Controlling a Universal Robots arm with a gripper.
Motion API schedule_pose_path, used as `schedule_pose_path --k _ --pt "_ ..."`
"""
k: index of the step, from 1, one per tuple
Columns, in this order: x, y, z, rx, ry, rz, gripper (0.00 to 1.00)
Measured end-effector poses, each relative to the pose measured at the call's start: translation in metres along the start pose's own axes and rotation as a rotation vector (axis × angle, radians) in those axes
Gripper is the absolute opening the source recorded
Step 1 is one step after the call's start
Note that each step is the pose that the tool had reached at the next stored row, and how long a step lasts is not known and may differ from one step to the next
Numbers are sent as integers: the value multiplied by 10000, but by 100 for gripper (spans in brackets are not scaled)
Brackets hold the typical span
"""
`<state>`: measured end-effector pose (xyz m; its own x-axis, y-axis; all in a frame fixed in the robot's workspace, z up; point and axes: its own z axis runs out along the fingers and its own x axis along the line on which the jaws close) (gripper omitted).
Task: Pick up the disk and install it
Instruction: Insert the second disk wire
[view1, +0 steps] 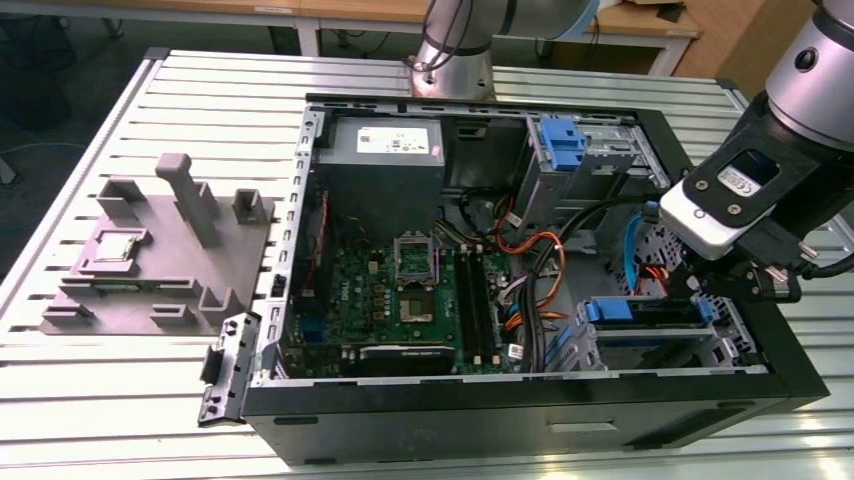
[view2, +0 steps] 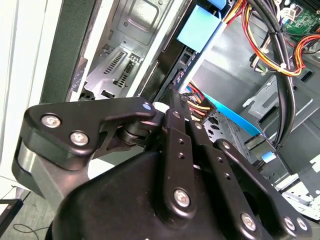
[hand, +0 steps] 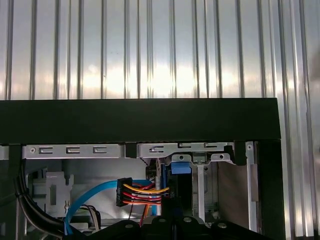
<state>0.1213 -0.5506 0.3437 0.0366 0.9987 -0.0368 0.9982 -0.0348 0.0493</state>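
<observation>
Blue marks the disk's carrier: you see the disk (view1: 650, 318) sitting in the lower drive bay (view1: 663, 345) of the open case (view1: 534, 400), at the exterior view's right, with its blue front tab facing into the case. Your gripper (view1: 763, 275) hangs just above and beside that bay, over the case's right wall. In the second wrist view the gripper (view2: 172, 100) reaches down towards a dark slot with a blue edge (view2: 200, 27) beyond it, and its black fingers (view2: 176, 120) look drawn close together; whether they pinch the disk's edge or merely rest by it you cannot tell from these pictures. In the first wrist view a blue tab (hand: 181, 167) and a bundle of red, orange and yellow wires (hand: 145, 192) lie just beyond the gripper, under the case's black rim.

As a judgement: pick-up appears done, since the disk is off the surface (view1: 120, 400) and inside the case. Insertion looks far along or complete; full seating is not shown. A second blue carrier (view1: 563, 140) sits in the upper bay. Grey fixtures (view1: 160, 250) stand on the surface at the exterior view's left, well apart from the work.
</observation>
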Motion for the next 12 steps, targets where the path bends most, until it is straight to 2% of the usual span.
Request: schedule_pose_path --k 12 --pt "-1 1 -13 13 7 0 10"
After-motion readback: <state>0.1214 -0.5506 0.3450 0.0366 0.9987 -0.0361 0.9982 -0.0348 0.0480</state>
